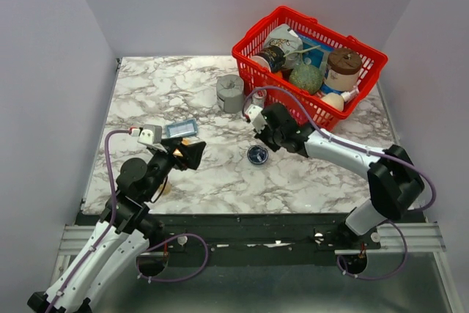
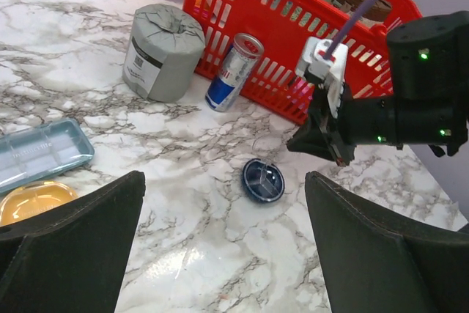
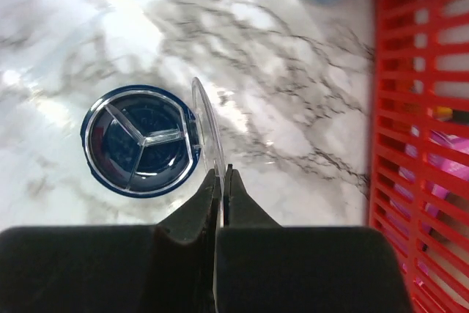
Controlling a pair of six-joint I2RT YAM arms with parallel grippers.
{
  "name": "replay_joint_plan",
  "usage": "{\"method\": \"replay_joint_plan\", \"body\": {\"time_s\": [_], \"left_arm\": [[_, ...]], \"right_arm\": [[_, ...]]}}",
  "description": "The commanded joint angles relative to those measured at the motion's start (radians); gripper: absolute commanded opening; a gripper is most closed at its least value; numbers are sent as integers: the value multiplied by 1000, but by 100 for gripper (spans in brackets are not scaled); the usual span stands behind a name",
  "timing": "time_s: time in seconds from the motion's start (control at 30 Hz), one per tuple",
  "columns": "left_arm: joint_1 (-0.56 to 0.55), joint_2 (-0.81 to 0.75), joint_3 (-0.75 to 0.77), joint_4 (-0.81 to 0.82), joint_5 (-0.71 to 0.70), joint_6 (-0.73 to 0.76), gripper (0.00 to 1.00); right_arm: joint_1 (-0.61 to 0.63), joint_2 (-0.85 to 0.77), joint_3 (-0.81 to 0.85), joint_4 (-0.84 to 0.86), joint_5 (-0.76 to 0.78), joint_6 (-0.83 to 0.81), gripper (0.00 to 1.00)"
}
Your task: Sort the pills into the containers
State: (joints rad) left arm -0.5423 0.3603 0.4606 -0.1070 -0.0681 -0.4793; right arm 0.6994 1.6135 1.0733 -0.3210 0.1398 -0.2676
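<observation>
The dark blue container (image 1: 257,155) (image 2: 262,180) (image 3: 141,141) lies on the marble, its three-part inside showing. My right gripper (image 1: 261,143) (image 3: 222,174) hangs just above its right rim, shut on a thin clear lid (image 3: 207,119) that stands on edge beside the dish. The orange container (image 2: 33,201) sits at the near left, next to a pale blue pill tray (image 1: 181,128) (image 2: 40,153). Above the table between the orange dish and the blue one, my left gripper (image 1: 194,153) (image 2: 223,254) is wide open with nothing in it. No pills can be made out.
A red plastic basket (image 1: 308,64) (image 2: 249,5) full of items stands at the back right. In front of it are a grey round block (image 1: 230,93) (image 2: 163,53) and a small drink can (image 1: 258,98) (image 2: 233,71). The right arm (image 2: 410,108) reaches in from the right.
</observation>
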Motion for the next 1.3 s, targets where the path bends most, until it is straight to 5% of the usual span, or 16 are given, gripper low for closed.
{"method": "replay_joint_plan", "body": {"time_s": [0.0,0.4,0.63,0.73,0.97,1.1,1.27], "left_arm": [[5,12,-4,13,91,-11,97],[5,25,72,-86,27,34,96],[7,68,174,-243,-114,99,96],[7,97,223,-305,-173,108,97],[16,210,407,-477,-393,205,99],[86,320,493,-608,-403,183,99],[183,397,477,-714,-238,-8,99]], "right_arm": [[75,-96,-90,121,-132,-240,2],[91,-21,-58,146,-167,-349,11],[89,-90,-17,76,-216,-374,68],[89,-135,48,-8,-316,-400,85],[98,-24,288,-220,-895,-429,97],[141,89,434,-247,-985,-328,97],[152,160,508,-240,-974,-185,97]]}}
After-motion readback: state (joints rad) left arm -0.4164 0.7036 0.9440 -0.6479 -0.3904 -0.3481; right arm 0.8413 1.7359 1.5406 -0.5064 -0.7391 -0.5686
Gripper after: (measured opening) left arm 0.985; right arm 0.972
